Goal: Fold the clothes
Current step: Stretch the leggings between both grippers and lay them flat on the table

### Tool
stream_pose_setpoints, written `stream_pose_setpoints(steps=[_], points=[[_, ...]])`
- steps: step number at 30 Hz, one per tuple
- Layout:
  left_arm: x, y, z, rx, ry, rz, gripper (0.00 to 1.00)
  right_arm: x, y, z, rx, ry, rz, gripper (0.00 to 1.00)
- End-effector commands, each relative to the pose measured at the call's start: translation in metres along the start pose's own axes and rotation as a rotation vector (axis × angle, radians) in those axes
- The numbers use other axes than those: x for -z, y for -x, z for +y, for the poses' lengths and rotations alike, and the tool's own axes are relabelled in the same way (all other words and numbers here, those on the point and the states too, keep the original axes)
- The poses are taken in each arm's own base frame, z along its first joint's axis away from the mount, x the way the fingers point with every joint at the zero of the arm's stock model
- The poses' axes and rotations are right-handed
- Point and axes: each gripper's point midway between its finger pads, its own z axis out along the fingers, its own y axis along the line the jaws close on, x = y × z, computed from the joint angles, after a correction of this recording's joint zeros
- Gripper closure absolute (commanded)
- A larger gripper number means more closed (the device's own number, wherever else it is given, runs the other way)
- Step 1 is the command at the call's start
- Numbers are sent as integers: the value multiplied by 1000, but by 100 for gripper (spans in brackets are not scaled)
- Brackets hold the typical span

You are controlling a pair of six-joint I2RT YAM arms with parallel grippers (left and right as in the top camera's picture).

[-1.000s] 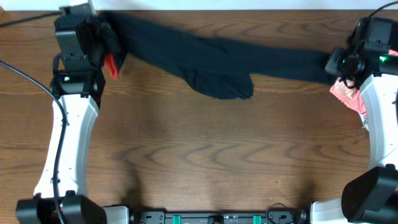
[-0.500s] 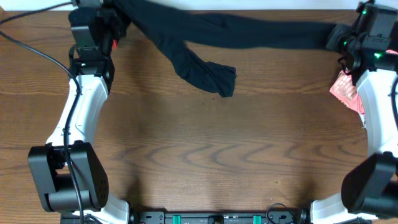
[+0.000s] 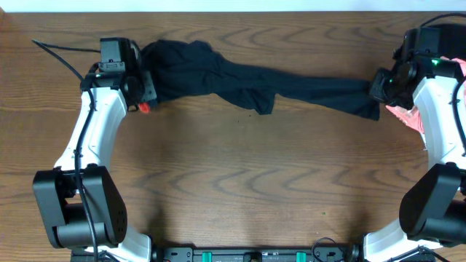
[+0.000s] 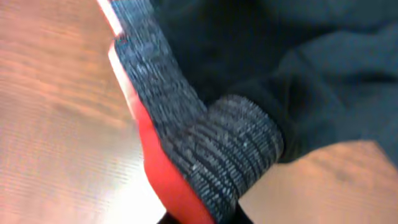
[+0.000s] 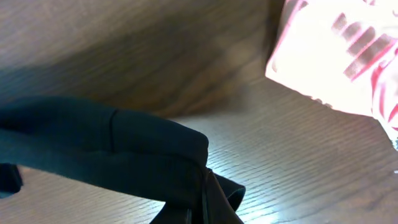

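Here, the black leggings are held stretched out above the far part of the wooden table, bunched up at one end. The grey waistband with its red edge is pinched tight in the closed jaws of the left gripper, and the thin leg end is pinched tight in the closed jaws of the right gripper. A pink cloth is seen just beside the right gripper.
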Motion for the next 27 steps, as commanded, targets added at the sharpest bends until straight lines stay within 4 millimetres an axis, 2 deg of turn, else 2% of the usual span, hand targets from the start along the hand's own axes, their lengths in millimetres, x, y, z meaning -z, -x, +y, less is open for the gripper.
stream_pose_setpoints(steps=[1, 5, 11, 15, 17, 21, 27], points=[[16, 3, 6, 11, 11, -16, 94, 11, 10, -8, -13, 5, -41, 99], [16, -6, 17, 26, 41, 27, 94, 16, 11, 3, 67, 140, -35, 99], [20, -18, 60, 76, 176, 76, 94, 40, 23, -33, -36, 126, -96, 99], [22, -23, 79, 130, 199, 96, 94, 57, 21, -47, -84, 152, -113, 99], [23, -26, 86, 160, 210, 109, 94, 59, 11, -56, -107, 134, -75, 99], [27, -42, 96, 180, 227, 175, 90, 55, -28, -74, -138, 43, 76, 99], [34, -71, 97, 178, 242, 296, 89, 48, -76, -85, -153, -25, 257, 99]])
